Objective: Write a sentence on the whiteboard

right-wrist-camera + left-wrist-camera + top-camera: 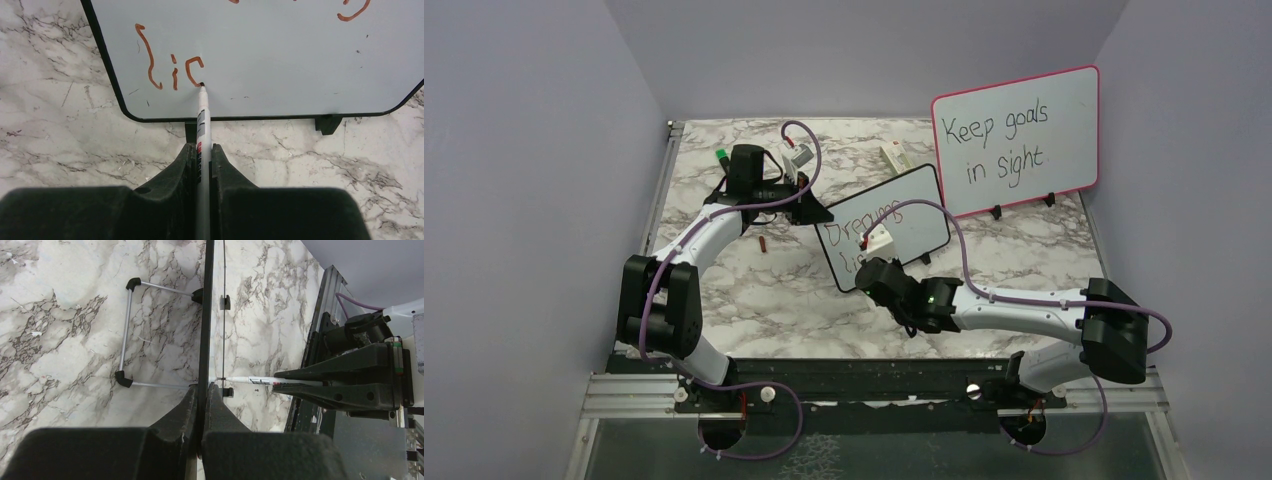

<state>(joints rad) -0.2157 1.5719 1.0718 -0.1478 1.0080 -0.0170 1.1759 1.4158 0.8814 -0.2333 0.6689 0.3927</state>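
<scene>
The whiteboard [924,228], propped just in front of the pink-framed board [1024,130], looks light, stiff and tippy to me, so my left gripper [202,405] pinches its frame edge while my right gripper [202,150], clamped on the marker [202,115], must press lightly.

Whiteboard [280,60] — white face, black frame; lettering [175,80] red. Marker [202,115]: white barrel. Tabletop [754,290] — white marble pattern, grey veining. Rear board [1064,110]: pink frame, black writing.

Noted pink-framed board [1016,140] lettered "Keep goals in sight", propped rear right on marbled tabletop [774,290]; logged small white box [894,155] beside it.
</scene>
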